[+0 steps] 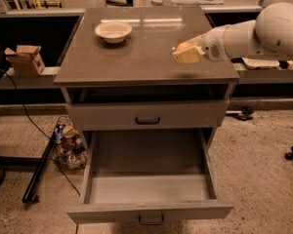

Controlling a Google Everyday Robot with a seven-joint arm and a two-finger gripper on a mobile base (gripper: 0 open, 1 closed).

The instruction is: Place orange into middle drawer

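My gripper [188,54] hovers over the right side of the cabinet top [136,57], jaws clamped on the orange [182,46], which only peeks out. Down below, the middle drawer [149,189] stands wide open, well apart from the fruit.

Dim, warm overhead light on my feed.
I see strip glare streaking the cabinet top [136,20]. The gripper [188,54] hangs over its right front part, throwing a soft shadow underneath. The open middle drawer [149,189] sits evenly lit.
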